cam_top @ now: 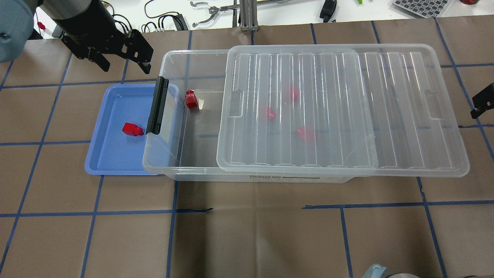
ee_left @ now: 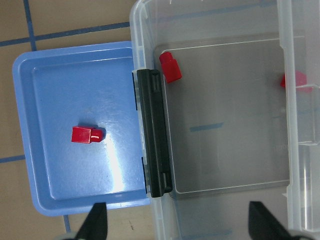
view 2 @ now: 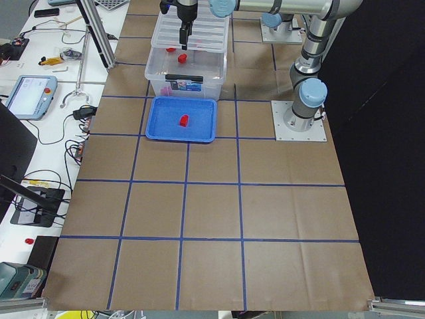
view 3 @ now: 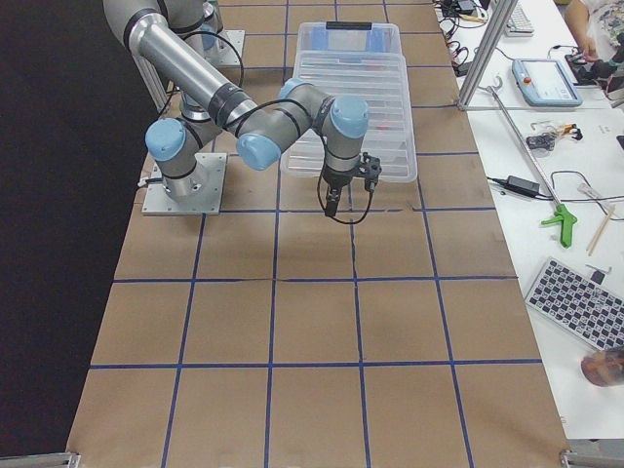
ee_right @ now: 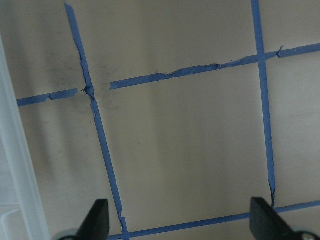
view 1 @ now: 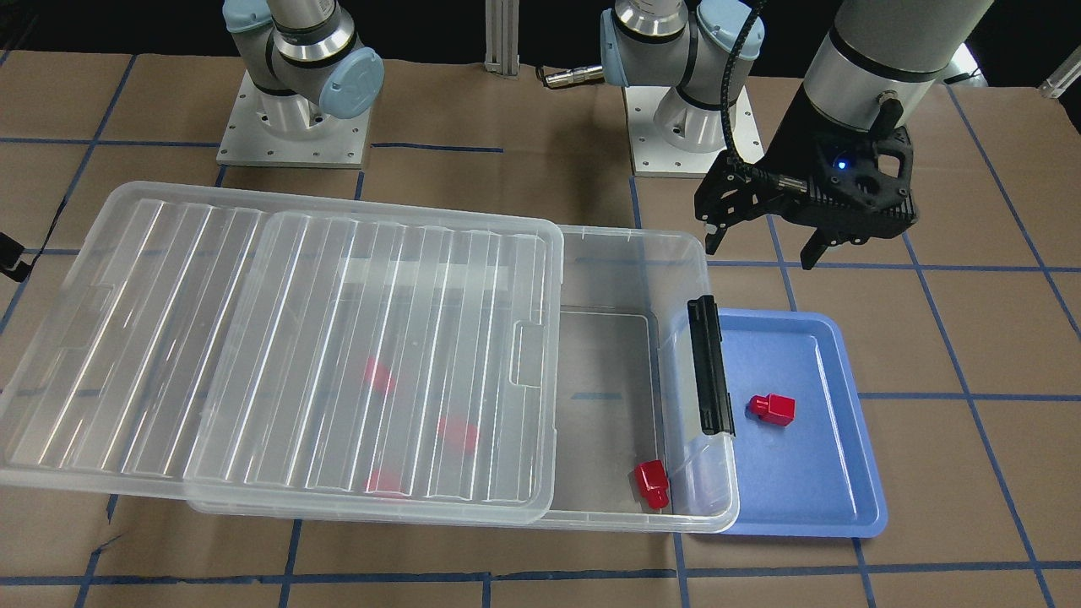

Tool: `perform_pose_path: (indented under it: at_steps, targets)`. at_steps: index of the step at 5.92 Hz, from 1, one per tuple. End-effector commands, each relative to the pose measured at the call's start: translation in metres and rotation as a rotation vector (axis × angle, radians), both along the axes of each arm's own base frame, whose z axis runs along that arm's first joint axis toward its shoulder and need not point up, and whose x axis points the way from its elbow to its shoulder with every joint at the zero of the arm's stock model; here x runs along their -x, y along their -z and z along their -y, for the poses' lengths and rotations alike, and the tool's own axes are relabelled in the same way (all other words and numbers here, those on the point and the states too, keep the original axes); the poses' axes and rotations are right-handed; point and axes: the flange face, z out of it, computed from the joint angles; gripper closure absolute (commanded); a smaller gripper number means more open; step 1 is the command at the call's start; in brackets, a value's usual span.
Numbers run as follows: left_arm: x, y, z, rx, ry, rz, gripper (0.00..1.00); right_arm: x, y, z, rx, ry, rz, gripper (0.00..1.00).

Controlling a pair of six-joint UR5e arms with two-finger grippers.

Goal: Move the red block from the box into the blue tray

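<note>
- Already one red block (view 1: 771, 409) lies in the blue tray (view 1: 836, 507); another (view 1: 652, 484) sits uncovered in the box (view 1: 625, 245), in its latch-end corner.
- Nearest it hovers the left gripper (view 1: 762, 251), spread wide and empty; the right gripper (ee_right: 180, 224), likewise empty, is far off.

red block (view 1: 772, 409), periwinkle-blue tray (view 1: 802, 481), clear ribbed lid (view 1: 338, 355), black latch (view 1: 709, 363)

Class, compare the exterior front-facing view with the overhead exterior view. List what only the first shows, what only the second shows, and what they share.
Only front-facing: both arms' bolted base plates. Only overhead: a label strip on the side wall of the box, and a keyboard at the top edge. Both: the blue tray holding a red block, a second red block in the box's uncovered end, and the left gripper, jaws apart, empty.
</note>
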Motion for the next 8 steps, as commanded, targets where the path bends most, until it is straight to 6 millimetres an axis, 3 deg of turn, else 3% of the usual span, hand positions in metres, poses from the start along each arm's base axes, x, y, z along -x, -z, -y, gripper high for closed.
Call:
perform_pose_path:
  at_steps: [1,3,8]
  targets:
    - [0.001,0.002,-0.003,-0.013,-0.052,-0.012,0.01,-0.009,0.012,-0.003,-0.015,-0.007,0.025,0.00]
    - [0.000,0.005,-0.002,-0.018,-0.095,-0.013,0.01,-0.014,0.022,-0.008,-0.027,-0.009,0.036,0.00]
    - [0.001,0.007,-0.001,-0.021,-0.094,-0.016,0.01,-0.066,0.024,0.010,-0.010,-0.068,0.086,0.00]
